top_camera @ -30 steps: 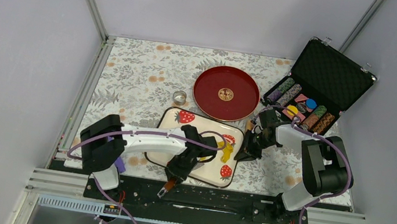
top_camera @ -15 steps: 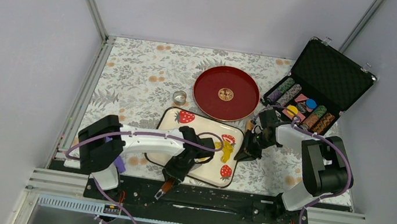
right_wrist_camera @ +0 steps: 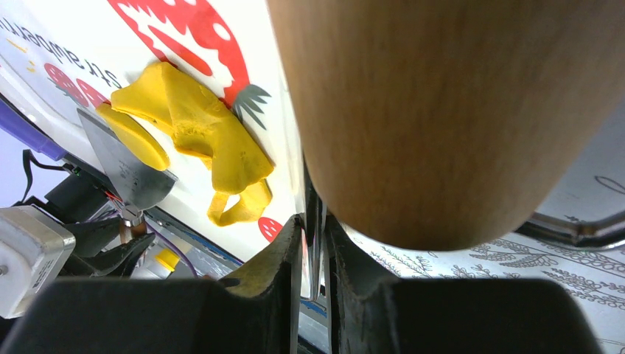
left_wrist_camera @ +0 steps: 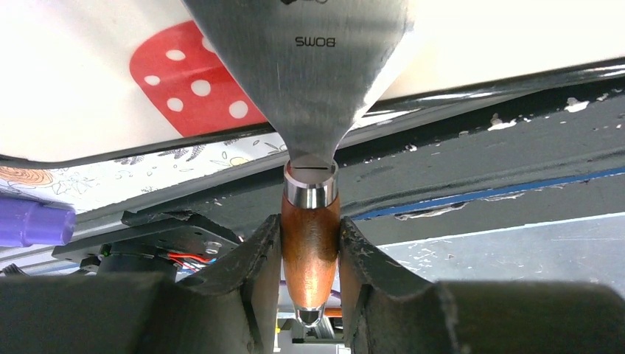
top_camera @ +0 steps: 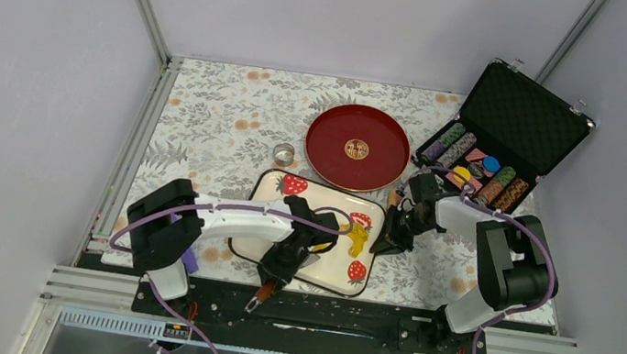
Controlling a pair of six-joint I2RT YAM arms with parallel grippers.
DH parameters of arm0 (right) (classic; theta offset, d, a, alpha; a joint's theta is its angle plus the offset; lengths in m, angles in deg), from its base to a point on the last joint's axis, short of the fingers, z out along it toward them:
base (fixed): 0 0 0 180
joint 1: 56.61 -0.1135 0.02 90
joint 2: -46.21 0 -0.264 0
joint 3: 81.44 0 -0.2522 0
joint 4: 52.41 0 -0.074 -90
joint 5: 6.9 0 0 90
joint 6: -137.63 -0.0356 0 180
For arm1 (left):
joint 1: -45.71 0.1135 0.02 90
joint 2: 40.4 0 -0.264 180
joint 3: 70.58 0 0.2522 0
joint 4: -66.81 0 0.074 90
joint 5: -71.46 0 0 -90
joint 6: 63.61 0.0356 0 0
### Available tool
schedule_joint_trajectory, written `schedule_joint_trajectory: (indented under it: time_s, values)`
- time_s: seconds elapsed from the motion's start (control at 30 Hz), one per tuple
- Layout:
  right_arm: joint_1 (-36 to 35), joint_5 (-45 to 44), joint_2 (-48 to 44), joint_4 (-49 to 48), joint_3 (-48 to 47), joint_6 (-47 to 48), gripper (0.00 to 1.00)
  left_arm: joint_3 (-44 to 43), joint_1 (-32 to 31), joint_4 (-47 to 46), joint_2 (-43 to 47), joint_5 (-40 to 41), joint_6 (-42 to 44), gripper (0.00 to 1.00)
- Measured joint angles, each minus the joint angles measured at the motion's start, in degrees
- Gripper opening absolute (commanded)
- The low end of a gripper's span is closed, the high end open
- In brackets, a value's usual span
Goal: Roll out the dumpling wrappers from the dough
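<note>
The left gripper (left_wrist_camera: 310, 236) has its jaws clamped on the wooden handle (left_wrist_camera: 310, 262) of a steel scraper (left_wrist_camera: 302, 66). A small thick piece of yellow dough lies at the blade's edge. Beside it, the ragged yellow dough (right_wrist_camera: 203, 136) lies on the white strawberry-printed tray (top_camera: 266, 193) on the counter (top_camera: 207, 116). The right gripper (right_wrist_camera: 313, 228) has narrow jaws under a thick wooden roller (right_wrist_camera: 442, 103); I cannot tell whether they grip it.

Both arms (top_camera: 239, 218) have white links (top_camera: 463, 219), black joints (top_camera: 157, 222), trailing purple cables (top_camera: 525, 223) and black end effector fingers (left_wrist_camera: 243, 269).
</note>
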Motion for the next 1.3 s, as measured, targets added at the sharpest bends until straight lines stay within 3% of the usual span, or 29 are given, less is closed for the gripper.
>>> schedule_joint_trajectory:
  time_s: [0.8,1.3]
  values:
    - [0.0,0.0,0.0,0.0,0.0,0.0,0.00,-5.8,1.5,4.0,-7.4,-1.4,3.8,0.00]
    - [0.0,0.0,0.0,0.0,0.0,0.2,0.00,-4.8,3.2,0.8,-7.5,-4.7,2.8,0.00]
